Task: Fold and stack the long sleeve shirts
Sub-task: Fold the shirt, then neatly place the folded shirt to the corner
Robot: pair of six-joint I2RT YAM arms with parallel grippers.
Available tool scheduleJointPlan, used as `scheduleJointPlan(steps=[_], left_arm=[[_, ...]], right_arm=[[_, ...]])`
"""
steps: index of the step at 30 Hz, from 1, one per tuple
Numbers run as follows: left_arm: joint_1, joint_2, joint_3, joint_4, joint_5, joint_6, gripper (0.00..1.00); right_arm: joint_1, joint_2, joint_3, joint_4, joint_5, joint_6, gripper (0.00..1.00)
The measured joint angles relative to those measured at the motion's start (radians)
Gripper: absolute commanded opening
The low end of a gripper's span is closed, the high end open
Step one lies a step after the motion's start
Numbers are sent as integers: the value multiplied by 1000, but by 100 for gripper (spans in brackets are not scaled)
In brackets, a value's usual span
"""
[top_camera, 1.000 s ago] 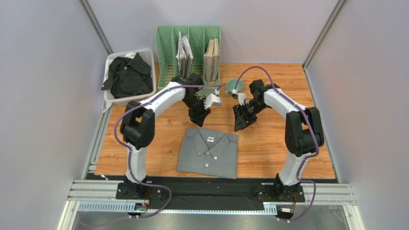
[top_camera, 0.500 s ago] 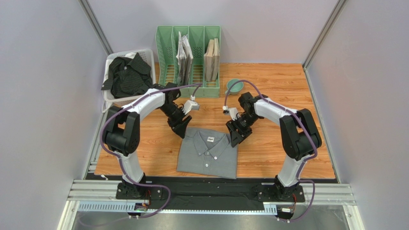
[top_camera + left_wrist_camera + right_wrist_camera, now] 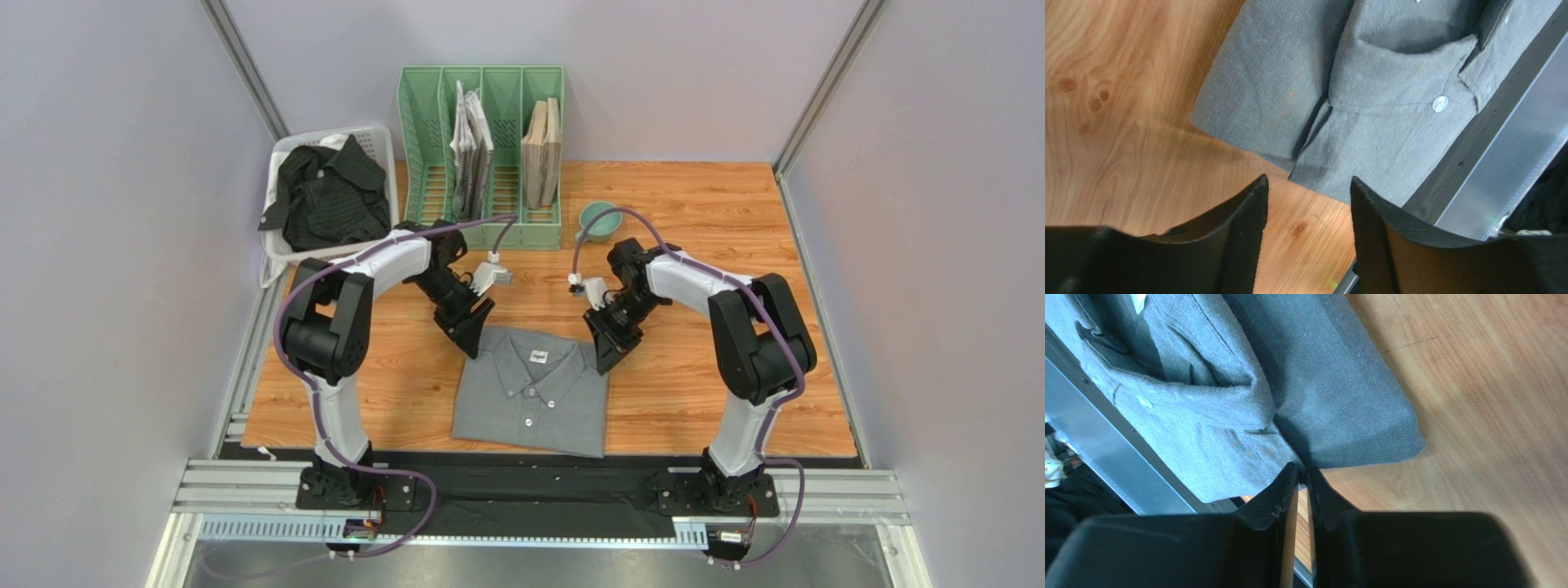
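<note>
The grey long sleeve shirt (image 3: pixel 530 392) lies folded, collar away from me, at the middle of the wooden table's front edge. The black striped shirt (image 3: pixel 325 190) is bundled in the white basket at the back left. My left gripper (image 3: pixel 472 337) hangs at the grey shirt's far left corner, open, with bare wood between its fingers (image 3: pixel 1309 184) and the shirt's edge (image 3: pixel 1389 116) just beyond the tips. My right gripper (image 3: pixel 605 355) is at the far right corner. In the right wrist view its tips (image 3: pixel 1303 470) are pinched together on the edge of the grey cloth (image 3: pixel 1229 398).
A white basket (image 3: pixel 285 251) stands at the back left. A green slotted file rack (image 3: pixel 423 123) with papers stands at the back middle. A small teal bowl (image 3: pixel 599 218) sits behind the right arm. Grey walls enclose three sides.
Both arms came down and toward me, from above the table's back to the grey shirt's far corners. The right gripper closed onto the cloth edge. The left gripper stayed open.
</note>
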Motion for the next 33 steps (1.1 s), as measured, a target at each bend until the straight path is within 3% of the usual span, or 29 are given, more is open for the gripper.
scheduleJointPlan(steps=[1,3,4,5,19,21,22,23,24,25,26,27,28,30,33], left_arm=[[0,6,0,3,9,-7,32],[0,14,0,6,28,-14,18],[0,15,0,6,38,-22,5],[0,15,0,6,50,-25,0],[22,-25,17,72,112,-132,0],[31,6,34,96,102,-153,16],[35,26,42,114,91,-170,33],[38,35,44,124,84,-177,38],[43,39,45,132,76,-192,53],[49,39,45,134,73,-201,55],[59,22,39,145,72,-217,56],[71,-5,26,160,72,-231,67],[86,-51,4,173,71,-242,72],[121,-211,-48,186,55,-256,99],[155,-516,-76,208,1,-268,99]], right_arm=[[0,0,0,0,2,1,0],[0,1,0,1,5,1,0],[0,1,0,1,6,1,0],[0,1,0,1,8,1,0],[-113,-47,58,13,111,8,0],[-113,-18,75,31,133,20,4],[-113,5,85,41,156,25,22],[-111,24,95,45,178,30,34],[-109,47,107,47,205,42,45],[-109,58,118,47,229,54,77],[-113,64,136,35,259,62,92],[-117,56,146,27,275,84,100],[-118,31,156,22,290,92,100],[-121,-57,161,22,306,130,100],[-104,-284,147,50,312,199,100]])
